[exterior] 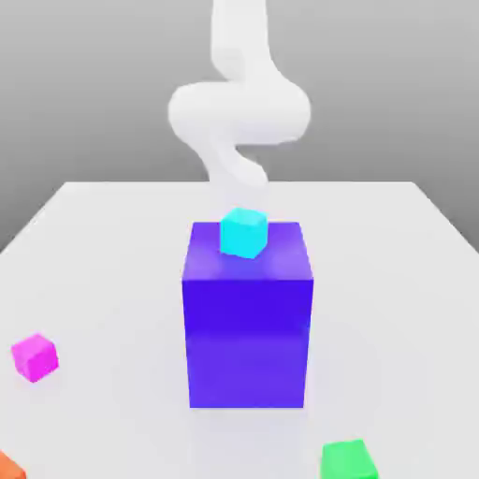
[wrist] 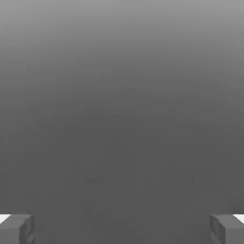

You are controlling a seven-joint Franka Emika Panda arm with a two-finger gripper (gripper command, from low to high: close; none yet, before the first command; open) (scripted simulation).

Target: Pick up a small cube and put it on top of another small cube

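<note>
Nearest to camera: green cube at the lower edge of the exterior view, toward that view's right, lying on the white table; an orange piece is cut by the lower corner on the exterior view's left.
Small cube: the small cube, bright magenta-pink, rests on the table at the exterior view's left, well apart from the big block and from the green cube.
Big block: blue-violet block stands upright in the middle of the table, much larger than the small cubes.
On top of the block: cyan cube sits on the upper face of the block, near its far edge and about at the middle of it.
Arm: white arm rises behind the block, curving above the cyan cube; its lower part is hidden behind that cube.
Gripper: the gripper has its jaws spread fully wide, with nothing between them; in the hand view the two grey fingertips stand at opposite sides with only a plain grey background between.
Small cube and jaws: the magenta-pink cube lies well apart from the arm, low at the side of the table, not between the jaws.
</note>
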